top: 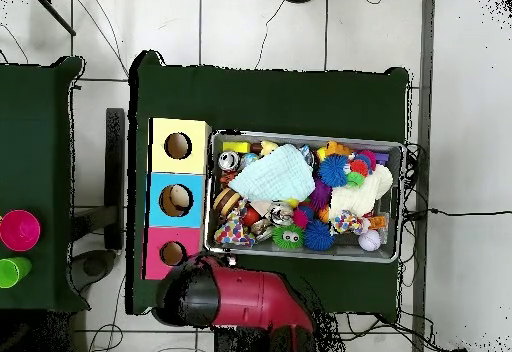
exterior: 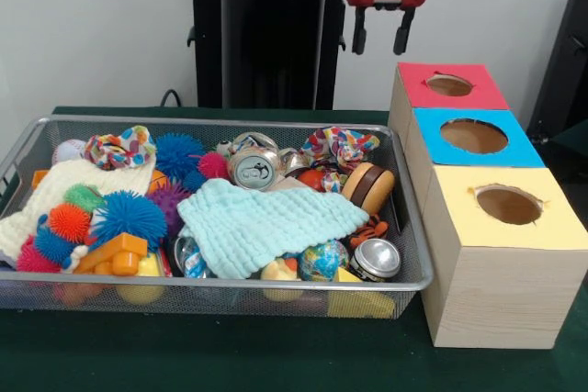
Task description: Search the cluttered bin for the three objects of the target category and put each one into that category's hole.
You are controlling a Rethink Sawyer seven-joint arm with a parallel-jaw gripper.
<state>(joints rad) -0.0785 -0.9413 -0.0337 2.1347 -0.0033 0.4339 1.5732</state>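
Note:
The wire mesh bin [exterior: 220, 122] is packed with toys, cloths and cans; it also shows in the overhead view [top: 300, 136]. A rounded tan and brown toy [exterior: 367, 185] lies at its right side, also seen from overhead [top: 228, 203]. A pale yellow rounded toy [exterior: 277, 271] peeks out under the light blue cloth at the front. I cannot make out any face. The red-topped box's hole [exterior: 449, 85] [top: 172, 253] is empty. My gripper [exterior: 380, 41] hangs open and empty high above the gap between bin and red box. From overhead the arm [top: 240, 298] hides it.
The blue-topped box [exterior: 474, 136] and yellow-topped box [exterior: 508, 205] stand in line with the red one. Cans [exterior: 254, 170] [exterior: 375, 259], spiky balls [exterior: 129, 216] [exterior: 176, 153], a light blue cloth [exterior: 266, 222] and a cream cloth [exterior: 73, 192] cover the bin. Cups [top: 18, 230] stand on another table.

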